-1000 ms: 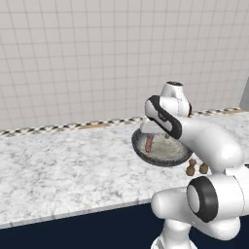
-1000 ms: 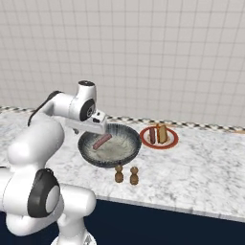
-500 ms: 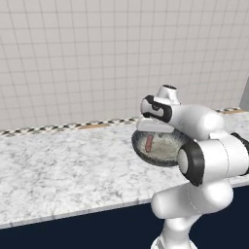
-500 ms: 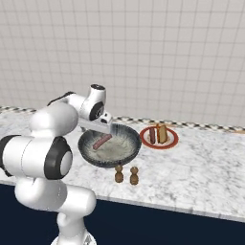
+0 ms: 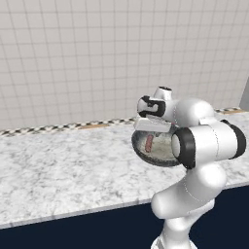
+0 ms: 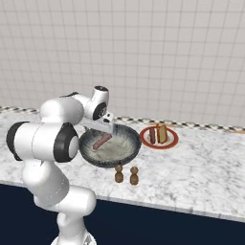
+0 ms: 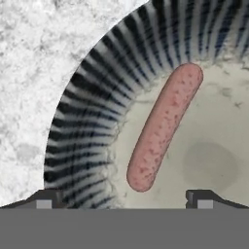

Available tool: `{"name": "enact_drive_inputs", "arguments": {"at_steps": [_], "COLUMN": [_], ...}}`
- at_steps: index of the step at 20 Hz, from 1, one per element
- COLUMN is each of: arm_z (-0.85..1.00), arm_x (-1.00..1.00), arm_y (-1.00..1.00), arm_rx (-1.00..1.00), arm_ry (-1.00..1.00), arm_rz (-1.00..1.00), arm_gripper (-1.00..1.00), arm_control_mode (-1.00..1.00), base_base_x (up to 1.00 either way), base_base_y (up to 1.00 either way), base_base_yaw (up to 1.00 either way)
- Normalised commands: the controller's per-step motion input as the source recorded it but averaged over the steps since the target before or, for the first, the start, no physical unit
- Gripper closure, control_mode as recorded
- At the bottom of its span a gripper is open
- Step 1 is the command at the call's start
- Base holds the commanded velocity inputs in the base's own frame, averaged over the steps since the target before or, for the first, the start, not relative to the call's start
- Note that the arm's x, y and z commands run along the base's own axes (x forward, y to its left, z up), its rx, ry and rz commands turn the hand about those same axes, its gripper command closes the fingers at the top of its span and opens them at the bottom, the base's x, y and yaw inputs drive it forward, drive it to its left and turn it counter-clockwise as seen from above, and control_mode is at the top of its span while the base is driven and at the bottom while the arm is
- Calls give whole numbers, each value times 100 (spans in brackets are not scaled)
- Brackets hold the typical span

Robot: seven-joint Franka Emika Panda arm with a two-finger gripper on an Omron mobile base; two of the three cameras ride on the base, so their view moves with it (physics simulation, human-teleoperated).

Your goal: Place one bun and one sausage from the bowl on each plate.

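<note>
The gripper (image 7: pixel 121 197) hangs over the bowl (image 6: pixel 125 157), its two dark tips wide apart at the bottom of the hand view with nothing between them, so the jaws are spread. One sausage (image 7: pixel 163 125) lies inside the bowl against the ribbed wall, running from the lower centre toward the upper right of the hand view; in the right base view it sits in the left half of the bowl. At the right of that view, the red-rimmed plate (image 6: pixel 170 143) already carries a bun (image 6: pixel 162 133) and another sausage (image 6: pixel 152 135) side by side. Two small brown shakers (image 6: pixel 126 174) stand on the marble surface (image 6: pixel 201 172) just below the bowl.

The sausage lies slanted across the line between the tips, so I judge the jaws would close mostly across its width. Its closeness to the sloping wall could let one finger catch the rim on the way down.
</note>
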Motion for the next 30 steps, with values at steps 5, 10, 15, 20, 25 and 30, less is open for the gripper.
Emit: {"name": "enact_drive_inputs", "arguments": {"at_steps": [5,10,15,20,25,30], "arm_z": [-55,-33,-38,-33,-9,0], "arm_x": [19,29,16,1,0,0], "arm_y": [-6,-14,-13,-4,0,0], "arm_rx": [0,5,5,2,0,0], "arm_ry": [-3,-1,-6,-2,0,0], "arm_rz": [0,-1,-3,0,0,0], "arm_gripper": [-100,-100,-100,-100,100,100], "arm_control_mode": [-100,-100,-100,-100,-100,-100], "base_base_x": [0,0,0,0,0,0], "base_base_y": [0,0,0,0,0,0], "base_base_yaw": [0,0,0,0,0,0]}}
